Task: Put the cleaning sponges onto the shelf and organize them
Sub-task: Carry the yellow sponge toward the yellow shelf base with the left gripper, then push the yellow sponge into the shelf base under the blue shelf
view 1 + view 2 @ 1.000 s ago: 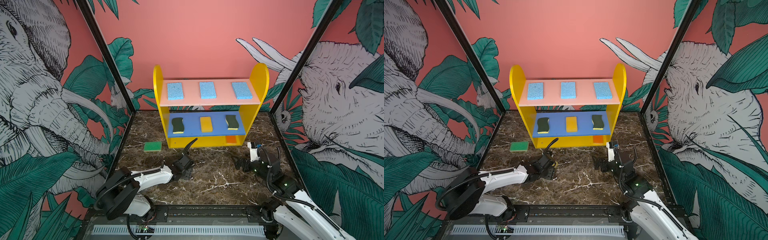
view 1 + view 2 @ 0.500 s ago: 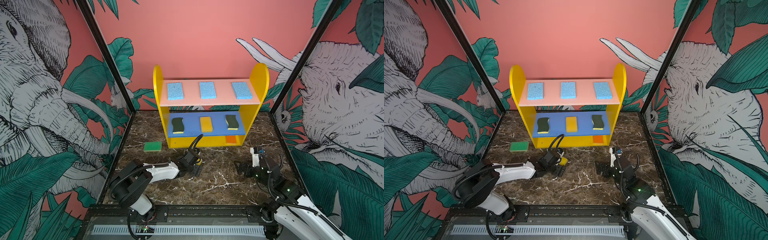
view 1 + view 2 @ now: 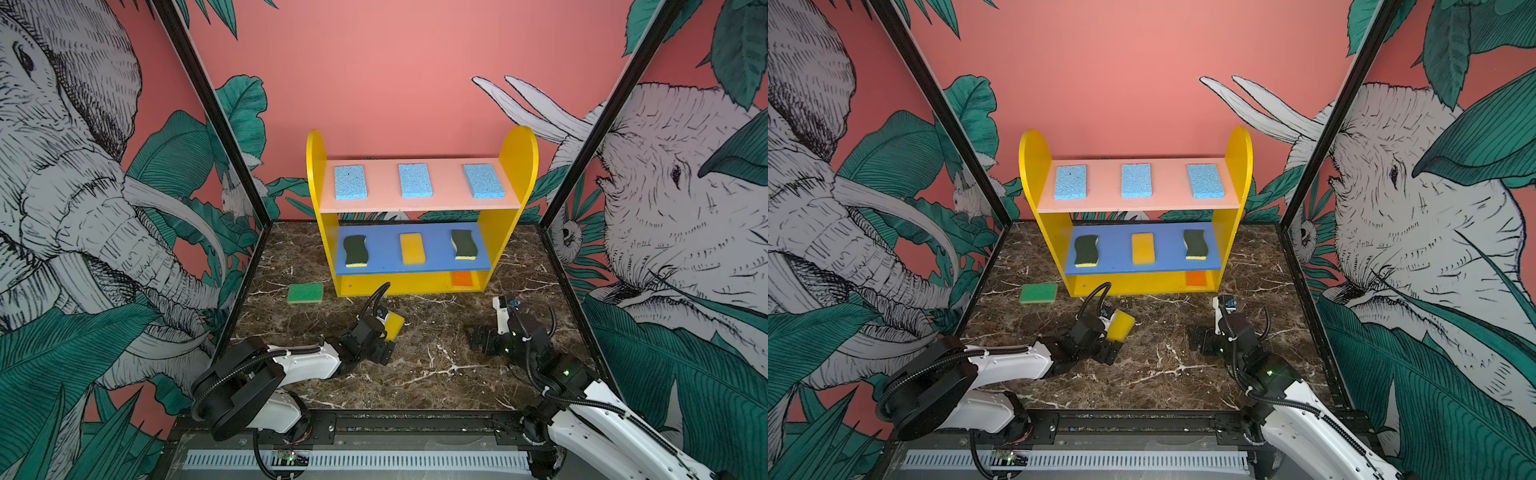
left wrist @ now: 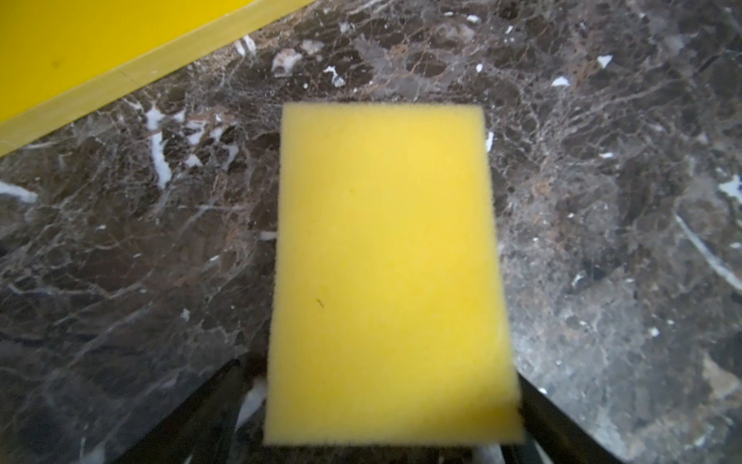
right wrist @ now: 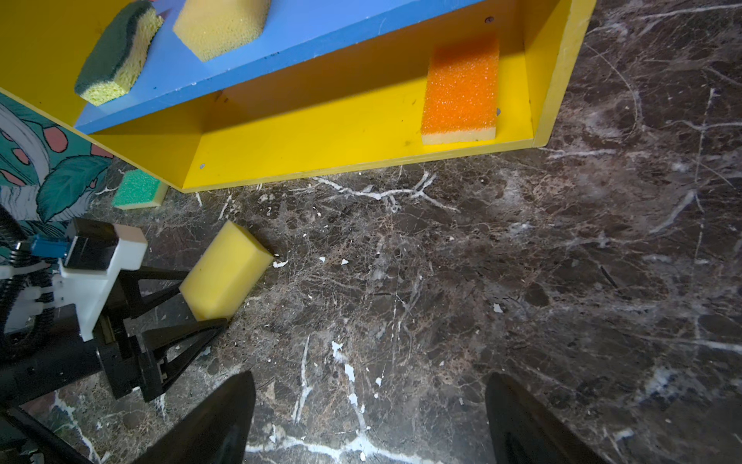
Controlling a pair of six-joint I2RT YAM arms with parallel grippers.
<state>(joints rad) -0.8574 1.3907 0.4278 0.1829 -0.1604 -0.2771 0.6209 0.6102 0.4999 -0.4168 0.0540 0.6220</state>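
My left gripper (image 5: 202,304) has kept hold of the yellow sponge over the last second and turned it. Its jaws grip the near end of the yellow sponge (image 4: 385,273). The sponge is held up just in front of the shelf (image 3: 515,166), whose lowest level holds only the orange sponge (image 5: 461,88). I judge that carrying it to the shelf comes next. My right gripper (image 5: 369,418) hangs open and empty.

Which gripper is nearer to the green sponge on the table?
Left. The left gripper is close, in front and right of the green sponge; the right gripper is far right.
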